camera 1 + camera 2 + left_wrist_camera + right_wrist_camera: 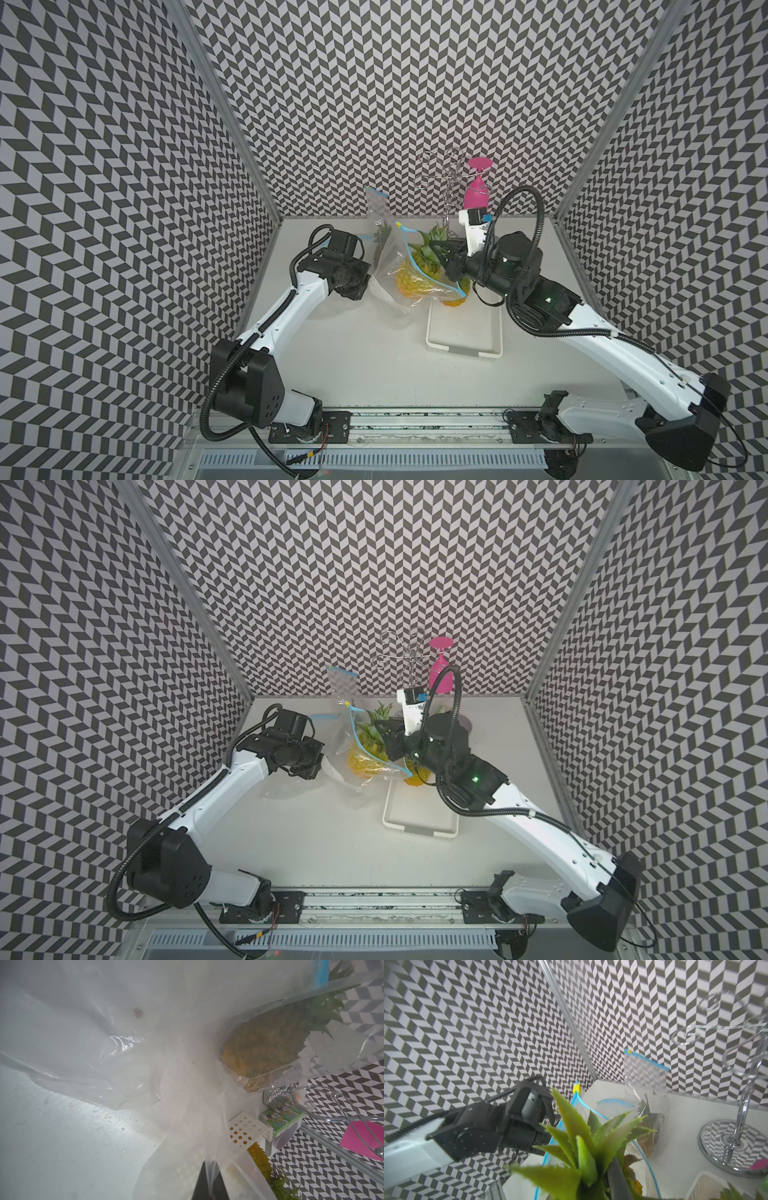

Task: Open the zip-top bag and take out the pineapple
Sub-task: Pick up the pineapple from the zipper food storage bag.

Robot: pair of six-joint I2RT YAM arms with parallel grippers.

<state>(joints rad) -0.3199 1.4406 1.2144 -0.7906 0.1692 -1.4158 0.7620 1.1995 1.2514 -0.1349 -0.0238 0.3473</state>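
Observation:
The clear zip-top bag (395,270) (345,750) with a blue zip stands open mid-table. The pineapple (409,282) (361,764) sits inside it, yellow body low and green crown (577,1126) poking out of the mouth. My right gripper (451,264) (392,746) (593,1188) is shut on the crown; only one dark finger (616,1178) shows among the leaves. My left gripper (365,284) (320,766) (209,1165) is shut on the bag's clear plastic near its bottom. In the left wrist view the pineapple (268,1043) shows through the film.
A white perforated tray (465,353) (245,1130) lies right of the bag, with another pineapple (455,301) at its far end. A second bagged pineapple (379,216) (650,1126) leans on the back wall. A wire rack (449,178) holds a pink glass (478,195).

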